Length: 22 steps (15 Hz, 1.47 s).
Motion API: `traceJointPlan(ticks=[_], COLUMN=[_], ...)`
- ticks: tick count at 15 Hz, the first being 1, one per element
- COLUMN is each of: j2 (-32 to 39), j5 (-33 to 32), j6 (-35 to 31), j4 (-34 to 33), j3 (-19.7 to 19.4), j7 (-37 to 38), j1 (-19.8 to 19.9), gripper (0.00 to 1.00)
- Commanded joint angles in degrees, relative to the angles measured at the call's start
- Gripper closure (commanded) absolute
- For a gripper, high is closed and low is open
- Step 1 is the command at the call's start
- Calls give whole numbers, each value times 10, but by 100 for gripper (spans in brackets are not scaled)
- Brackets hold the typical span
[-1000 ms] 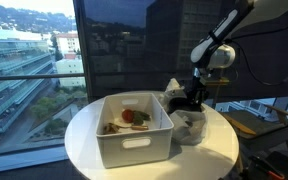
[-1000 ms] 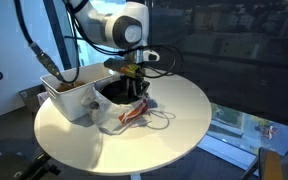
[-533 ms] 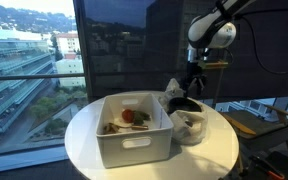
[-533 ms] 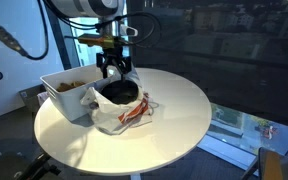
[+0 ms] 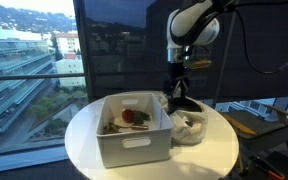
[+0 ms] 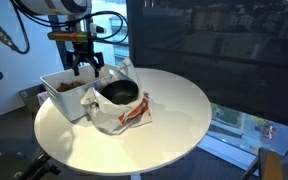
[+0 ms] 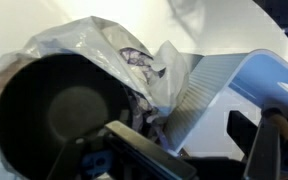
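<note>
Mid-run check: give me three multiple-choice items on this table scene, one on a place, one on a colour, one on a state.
1. Where does the black bowl lie?
A) on the floor
B) on the white plastic bag
C) between the jaws of the gripper

2. What colour is the round table?
A) white
B) brown
C) green

3. How is the gripper?
A) shut on the bowl
B) open, above the table, holding nothing
C) shut on the bag

Answers:
1 B, the bowl sits on the crumpled bag beside the white bin.
2 A, its top is white in both exterior views.
3 B, its jaws stand apart with nothing between them.
</note>
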State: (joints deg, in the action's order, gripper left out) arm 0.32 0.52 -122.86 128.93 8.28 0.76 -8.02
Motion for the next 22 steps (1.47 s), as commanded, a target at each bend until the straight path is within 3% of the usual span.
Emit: traceJointPlan(ticks=[1,8,14,22], j2=[75,214,325,412], j5=[-21,-79,-192,-148], j6=[17,-9,-73,-121], j4=[-68,-198,-268,-321], j3=[20,41,-3,-4], j7=[11,5,-11,-58], j1=[-23,-79,-95,-59], gripper=[0,0,0,0])
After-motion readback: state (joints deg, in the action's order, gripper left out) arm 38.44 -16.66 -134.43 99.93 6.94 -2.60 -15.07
